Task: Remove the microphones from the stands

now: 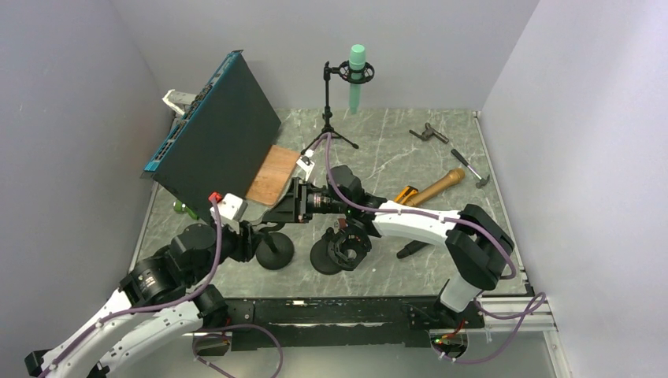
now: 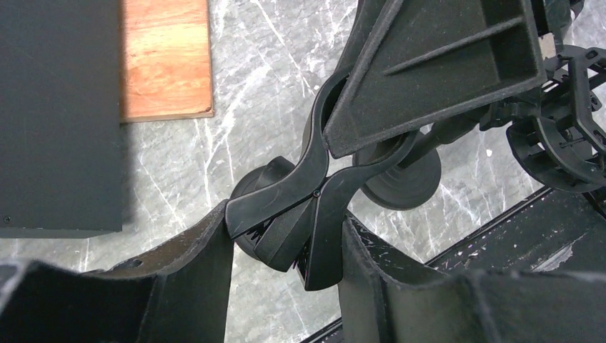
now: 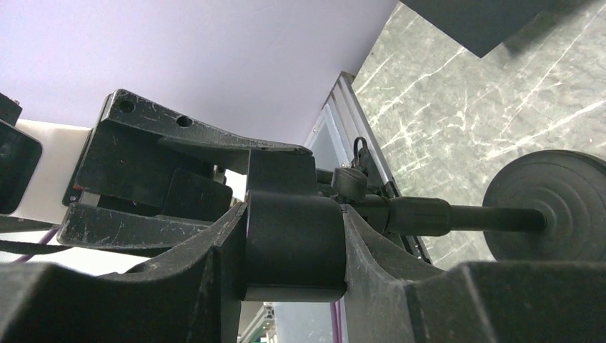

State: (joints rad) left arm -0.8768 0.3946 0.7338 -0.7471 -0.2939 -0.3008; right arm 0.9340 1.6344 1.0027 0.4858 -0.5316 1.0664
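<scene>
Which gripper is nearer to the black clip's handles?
Right. The left gripper pinches the clip by its jaw end; the right gripper sits by its handles, clamped on a black cylinder.

walls: pale lilac, three sides | tabletop: grey-green veined marble | light: even

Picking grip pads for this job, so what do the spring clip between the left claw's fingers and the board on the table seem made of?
Spring clip: likely moulded black plastic, matte, with a pivot pin at the crossing. Board: wood or wood veneer, reddish-brown with visible grain, smooth satin face.
</scene>
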